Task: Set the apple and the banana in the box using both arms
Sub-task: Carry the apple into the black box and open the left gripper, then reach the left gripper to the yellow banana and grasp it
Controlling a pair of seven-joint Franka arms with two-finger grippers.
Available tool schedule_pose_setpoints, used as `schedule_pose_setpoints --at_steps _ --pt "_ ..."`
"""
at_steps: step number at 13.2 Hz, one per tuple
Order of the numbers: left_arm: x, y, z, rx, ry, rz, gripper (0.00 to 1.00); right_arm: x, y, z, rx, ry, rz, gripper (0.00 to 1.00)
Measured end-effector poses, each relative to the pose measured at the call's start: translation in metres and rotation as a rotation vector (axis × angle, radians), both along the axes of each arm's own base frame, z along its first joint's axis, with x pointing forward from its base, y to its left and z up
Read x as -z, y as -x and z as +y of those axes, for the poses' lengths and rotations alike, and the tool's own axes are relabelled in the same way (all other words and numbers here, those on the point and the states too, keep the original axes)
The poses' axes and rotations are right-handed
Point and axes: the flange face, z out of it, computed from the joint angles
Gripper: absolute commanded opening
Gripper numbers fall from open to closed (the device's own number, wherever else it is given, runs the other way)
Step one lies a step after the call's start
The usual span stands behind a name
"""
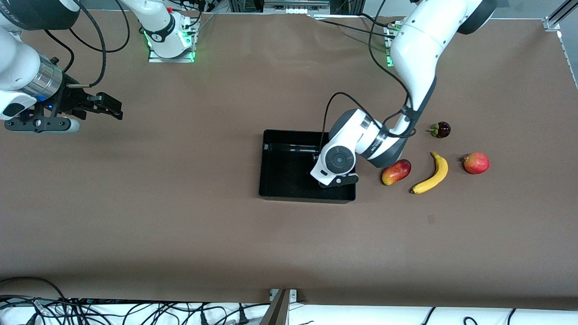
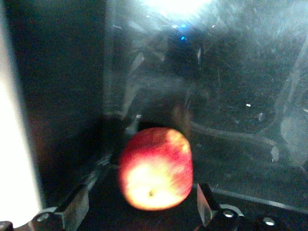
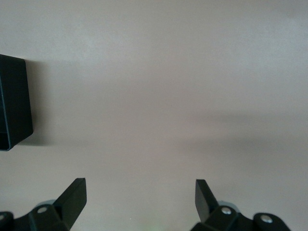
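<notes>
My left gripper is down inside the box, at the end of it toward my left arm's base side. In my left wrist view its fingers stand apart on either side of the apple. The apple sits between them against the glossy black floor, close to a corner wall; I think the fingers are clear of its skin, though the blur there makes that hard to judge. From the front camera my own wrist covers the apple completely.

My right gripper waits in the air over bare table at the right arm's end, well apart from the box. Its fingers are spread wide, with nothing between them, and one corner of the box shows at the edge of that wrist view.

The banana lies on the table outside the box, toward my left arm's end. It is between a mango, which lies just beside the box, and a pinkish-red round fruit. A small dark fruit with green leaves sits farther from the front camera than the banana.
</notes>
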Motion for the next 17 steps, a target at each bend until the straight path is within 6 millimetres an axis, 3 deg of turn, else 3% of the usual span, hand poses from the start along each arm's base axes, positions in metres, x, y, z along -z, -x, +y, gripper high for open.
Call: schedule_pose_setpoints --at_steps 1,3,5,8,13,17 --pt "-0.031 -0.013 0.017 -0.025 -0.001 -0.018 1.0 0.0 0.0 0.0 -0.001 0.002 -0.003 1.0" --pt "-0.091 -0.038 0.073 -0.083 -0.002 -0.033 1.0 -0.001 -0.001 -0.002 -0.003 0.017 -0.01 1.0" --pt "-0.116 -0.054 0.142 -0.037 0.025 0.008 1.0 -0.001 -0.002 -0.002 -0.003 0.019 -0.018 1.0" --pt "-0.096 -0.069 0.211 0.216 0.022 0.039 1.0 -0.001 -0.003 -0.002 -0.002 0.018 -0.026 1.0" --pt "-0.046 -0.078 0.252 0.64 0.053 0.126 1.0 0.0 -0.003 -0.002 -0.002 0.018 -0.025 1.0" --pt "0.009 -0.08 0.305 0.926 0.16 0.09 1.0 0.0 -0.004 -0.002 -0.003 0.018 -0.026 1.0"
